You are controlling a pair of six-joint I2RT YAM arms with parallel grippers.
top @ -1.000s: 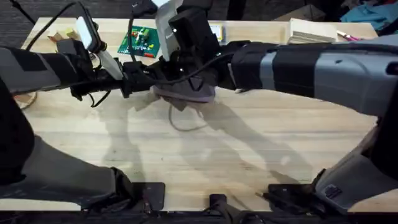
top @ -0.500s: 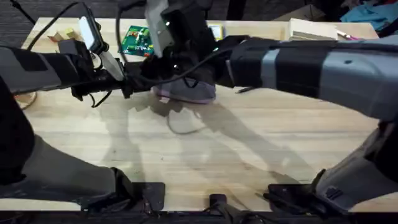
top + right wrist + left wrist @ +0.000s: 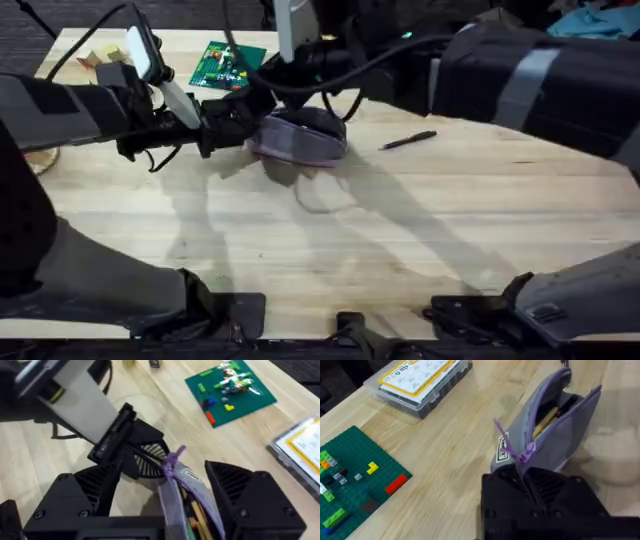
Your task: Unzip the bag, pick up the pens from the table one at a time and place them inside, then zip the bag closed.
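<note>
- The left gripper (image 3: 225, 122), at centre-left of the overhead frame, had not shifted; it stayed pinched on the near end of the bag (image 3: 300, 138), by the purple tab (image 3: 521, 453).
- The bag lay where it had been, at upper centre of the table (image 3: 330, 250), its zip mouth gaping, with a few pens or pencils showing inside.
- The right gripper (image 3: 165, 485) had lifted off the bag and drawn toward the top of the frame; its fingers (image 3: 235, 485) were spread wide, one each side of the bag, holding nothing.
- With that arm raised, one black pen (image 3: 408, 140) showed on the table just right of the bag.
- I judged the unzipping done and that pen next to fetch, with the zip to close after.
</note>
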